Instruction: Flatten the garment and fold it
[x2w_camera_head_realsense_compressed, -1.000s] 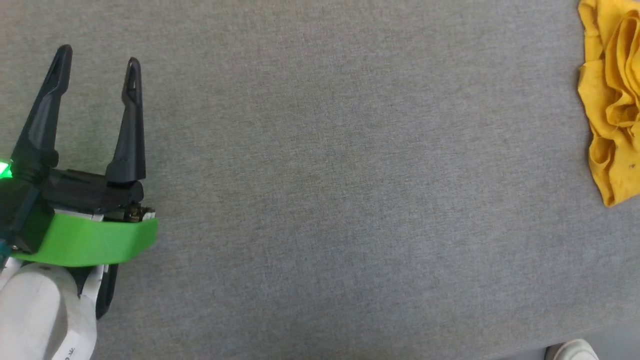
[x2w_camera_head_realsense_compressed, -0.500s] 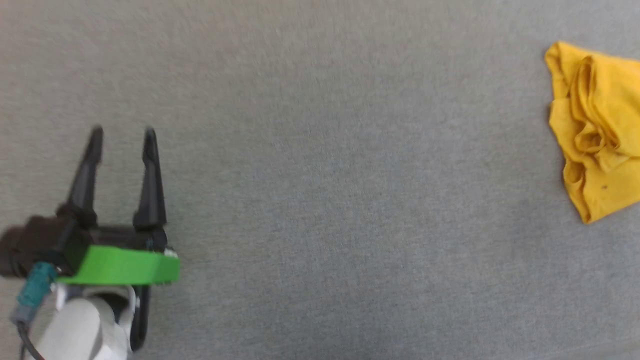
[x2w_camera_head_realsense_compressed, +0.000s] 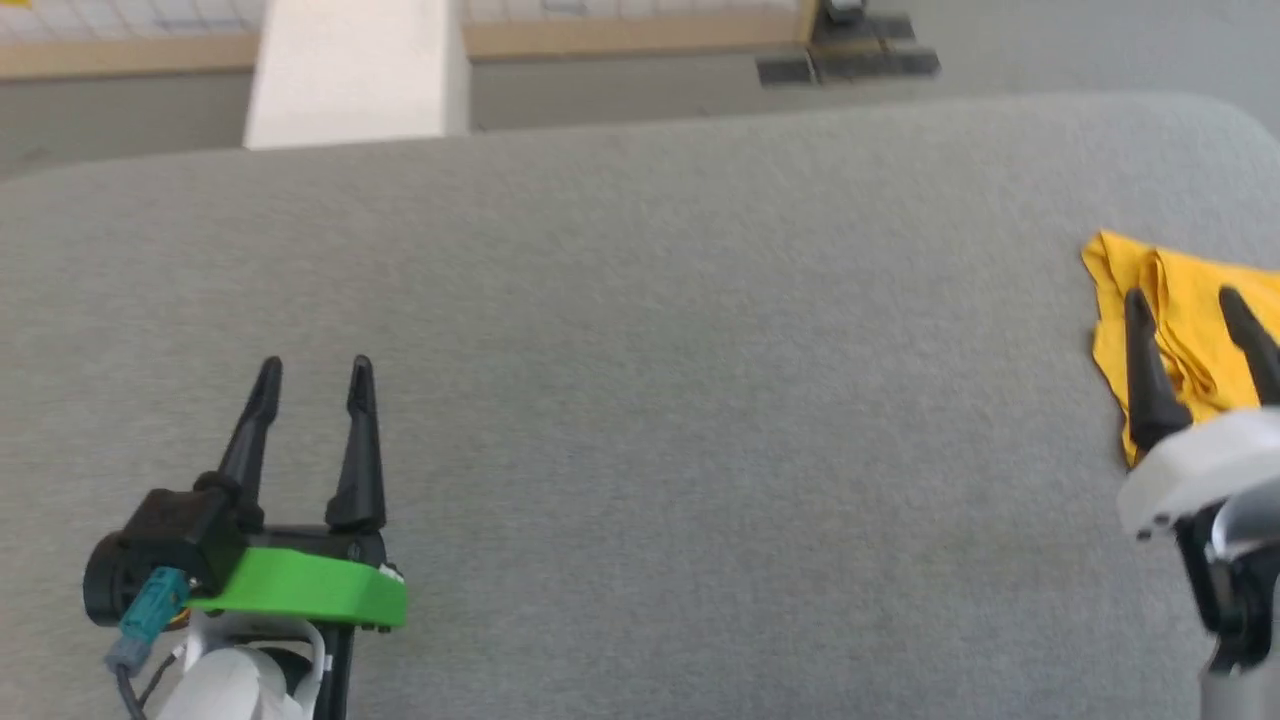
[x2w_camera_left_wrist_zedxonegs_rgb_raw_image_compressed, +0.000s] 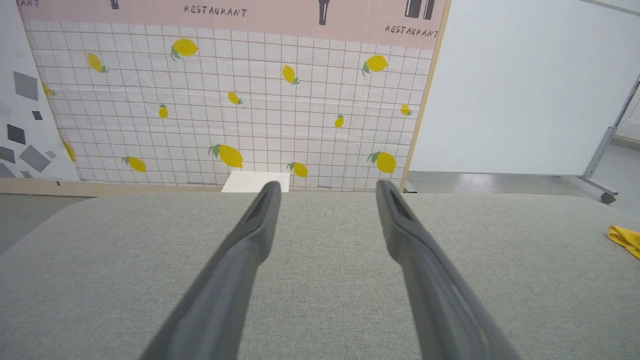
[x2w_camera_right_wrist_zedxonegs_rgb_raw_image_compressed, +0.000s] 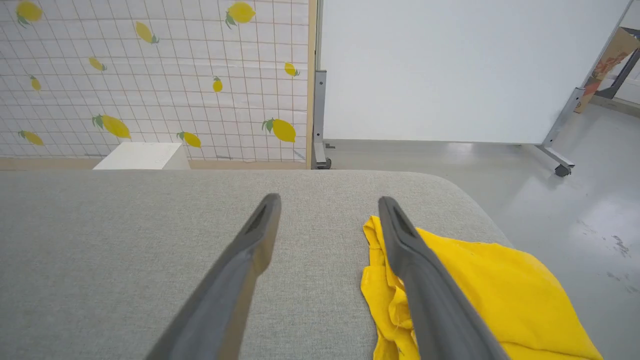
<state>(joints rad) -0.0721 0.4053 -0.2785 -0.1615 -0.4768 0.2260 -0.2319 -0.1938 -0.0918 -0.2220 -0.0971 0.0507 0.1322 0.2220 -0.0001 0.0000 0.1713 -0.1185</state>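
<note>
While lying crumpled by the right edge of the grey padded surface (x2w_camera_head_realsense_compressed: 700, 350), yellow garment (x2w_camera_head_realsense_compressed: 1190, 325), right gripper (x2w_camera_head_realsense_compressed: 1180, 295) wide and empty close by it, left gripper (x2w_camera_head_realsense_compressed: 315, 365) wide and empty toward the left edge, open room between.

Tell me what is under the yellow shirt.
The crumpled yellow shirt lies on the grey fabric surface, near its rounded corner. That surface shows beside it; what the folds themselves cover cannot be seen.
</note>
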